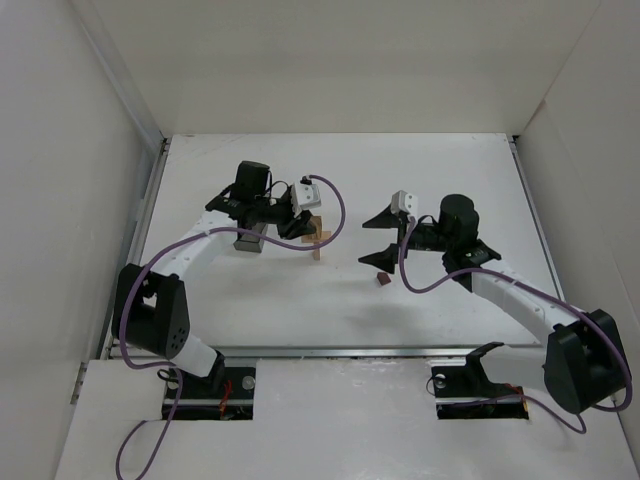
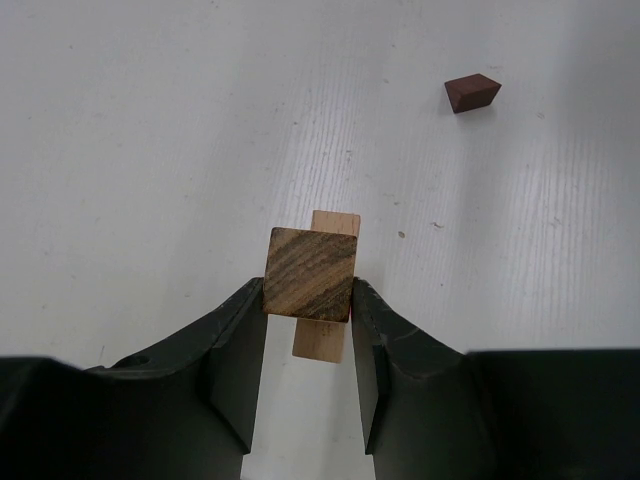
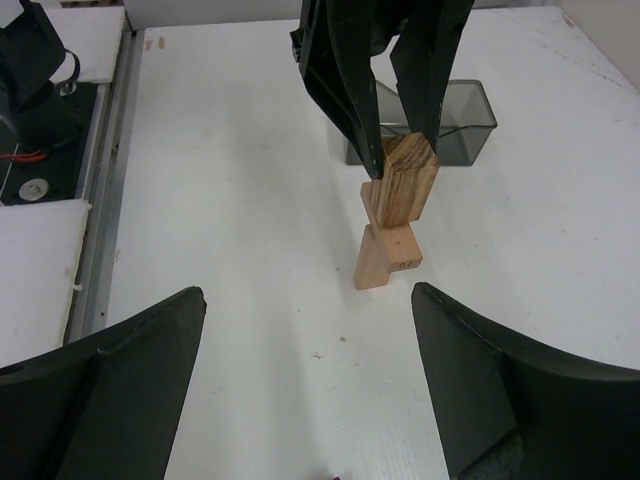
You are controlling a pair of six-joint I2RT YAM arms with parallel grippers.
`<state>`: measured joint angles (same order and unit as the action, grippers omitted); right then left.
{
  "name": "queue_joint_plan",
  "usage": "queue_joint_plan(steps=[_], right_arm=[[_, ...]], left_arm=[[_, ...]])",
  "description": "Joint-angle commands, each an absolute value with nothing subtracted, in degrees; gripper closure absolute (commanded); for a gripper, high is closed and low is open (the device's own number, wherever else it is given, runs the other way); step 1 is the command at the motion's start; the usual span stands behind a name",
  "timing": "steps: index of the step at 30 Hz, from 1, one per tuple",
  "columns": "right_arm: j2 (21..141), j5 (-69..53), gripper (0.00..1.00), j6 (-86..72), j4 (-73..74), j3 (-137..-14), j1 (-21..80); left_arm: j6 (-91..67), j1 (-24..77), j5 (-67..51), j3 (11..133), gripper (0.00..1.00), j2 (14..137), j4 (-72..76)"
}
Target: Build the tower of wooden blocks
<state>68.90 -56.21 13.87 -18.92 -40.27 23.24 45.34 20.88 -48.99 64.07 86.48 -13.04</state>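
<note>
My left gripper (image 2: 308, 295) is shut on a grain-striped tan wood block (image 2: 310, 272), holding it upright on top of, or just above, the small stack. The stack (image 3: 385, 255) is a light-tan upright with a flat piece across it; it also shows in the top view (image 1: 318, 242). In the right wrist view the held block (image 3: 402, 185) sits between the left fingers (image 3: 345, 90). The dark reddish-brown block (image 2: 472, 92) lies loose on the table, near my right gripper (image 1: 372, 240), which is open and empty, facing the stack (image 3: 308, 295).
A dark translucent grey box (image 3: 465, 120) stands just left of the stack, also seen by the right arm. White walls enclose the table on the left, far and right sides. The arm bases stand at the near edge.
</note>
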Motion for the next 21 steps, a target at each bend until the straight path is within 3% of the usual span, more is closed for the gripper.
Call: queue_joint_plan(steps=[1,21], right_arm=[[67.9,-58.4,0.11,14.0,-21.9,-41.1,22.9],[68.5,-59.0,0.11,14.5,-20.8,-42.2,21.4]], left_arm=[[46.7,20.7,-50.4,63.4,1.0,86.1,-11.4],[47.8,20.7,-50.4,63.4,1.0,86.7,-12.7]])
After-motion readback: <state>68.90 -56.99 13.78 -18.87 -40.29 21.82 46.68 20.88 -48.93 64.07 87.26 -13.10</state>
